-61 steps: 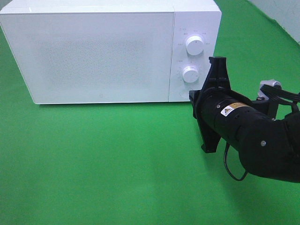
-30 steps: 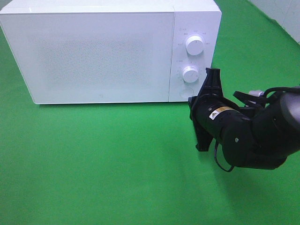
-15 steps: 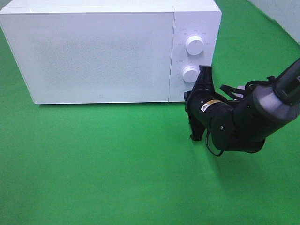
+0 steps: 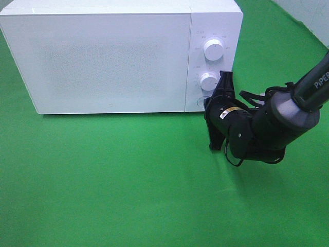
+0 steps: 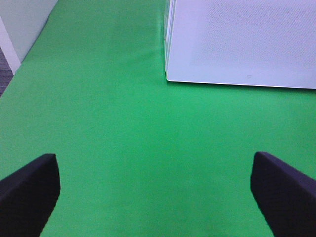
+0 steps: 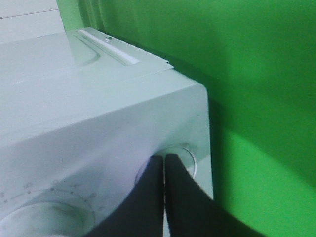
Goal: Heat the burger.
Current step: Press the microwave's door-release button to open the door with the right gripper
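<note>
The burger is out of view. The white microwave (image 4: 113,62) stands at the back of the green table with its door closed. My right gripper (image 4: 208,105) is shut, with nothing between its fingers. In the right wrist view the right gripper (image 6: 164,159) has its joined tips at the round button (image 6: 187,157) in the lower corner of the control panel, touching it or nearly so. My left gripper (image 5: 158,197) shows only in the left wrist view. It is wide open above bare green cloth, a little in front of the microwave's (image 5: 237,39) left front corner.
Two white dials (image 4: 213,49) (image 4: 208,81) sit above the button on the panel. The green cloth (image 4: 128,180) covers the table in front of the microwave. A pale wall edge (image 5: 15,34) borders the cloth at the left.
My right arm has swung left and down toward the microwave, bringing its shut fingertips up to the round button under the lower dial. The left gripper stays open.
</note>
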`<state>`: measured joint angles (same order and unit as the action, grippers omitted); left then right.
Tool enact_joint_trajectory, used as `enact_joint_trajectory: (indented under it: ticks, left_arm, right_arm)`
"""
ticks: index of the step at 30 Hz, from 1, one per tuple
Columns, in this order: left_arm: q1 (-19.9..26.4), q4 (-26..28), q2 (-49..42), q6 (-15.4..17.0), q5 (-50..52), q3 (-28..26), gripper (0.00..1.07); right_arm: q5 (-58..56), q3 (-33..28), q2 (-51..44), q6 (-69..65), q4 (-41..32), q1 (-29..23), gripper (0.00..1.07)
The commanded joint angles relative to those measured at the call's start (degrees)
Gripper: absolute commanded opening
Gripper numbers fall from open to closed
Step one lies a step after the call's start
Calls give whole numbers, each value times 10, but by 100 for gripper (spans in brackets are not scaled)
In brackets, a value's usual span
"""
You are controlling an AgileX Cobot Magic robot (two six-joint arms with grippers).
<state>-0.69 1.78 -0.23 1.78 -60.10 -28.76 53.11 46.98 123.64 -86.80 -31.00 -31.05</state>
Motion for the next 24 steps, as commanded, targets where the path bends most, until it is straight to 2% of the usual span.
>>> enact_joint_trajectory:
  ticks: [1,7,16,24]
  left_arm:
    - [1,-1,-13,-1,5,1,97]
    - [1,-1,-13,-1,5,1,97]
    - [1,-1,-13,-1,5,1,97]
    - [1,-1,-13,-1,5,1,97]
  right_arm:
    - [5,9,2,14,2,5,0]
    - [17,23,17,13,3,5,0]
    - [111,25,17,22,2,5,0]
    - [141,36,17,30,-12,5,0]
